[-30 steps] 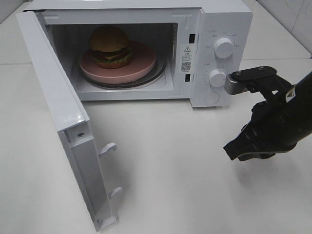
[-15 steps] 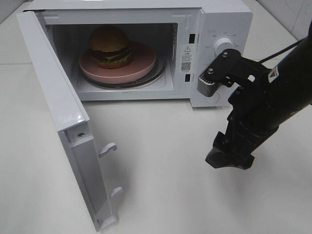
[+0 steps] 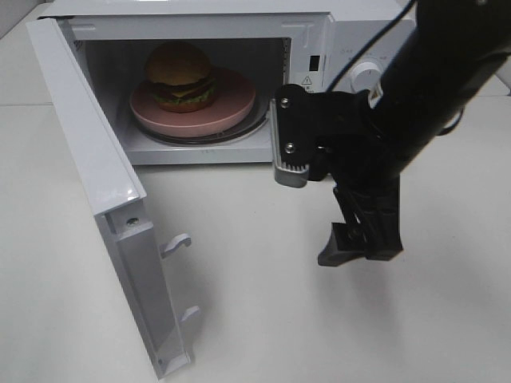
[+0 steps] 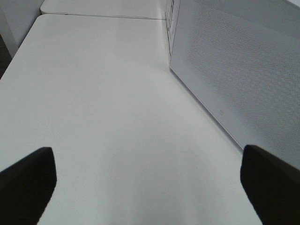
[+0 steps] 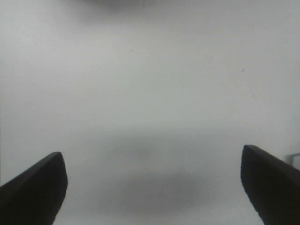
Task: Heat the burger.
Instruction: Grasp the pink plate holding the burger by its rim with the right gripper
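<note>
Nearest the near edge of the table (image 3: pixel 263 335), on its left side, we find the free end of the microwave's door (image 3: pixel 88 159). It stands wide open, its long face running from that near edge back toward the far edge. The left gripper (image 4: pixel 150 187) is out of the high camera's sight. Its own camera shows it spread wide and empty over bare table, with a dotted white panel close beside it that we take for the door's outer face. About the middle of the table the right gripper (image 3: pixel 311 215) hangs in front of the oven mouth, aimed down at bare table, jaws wide apart and holding nothing. Farthest back, the microwave (image 3: pixel 200 8) sits by the far edge with its cavity exposed. Inside, the burger (image 3: pixel 180 76) rests on the pink plate (image 3: pixel 235 100), toward the hinge side. We judge that the door must close before any heating. The left arm is on the door's outer side and so better placed to push it, while the right gripper may lie in the door's arc.
</note>
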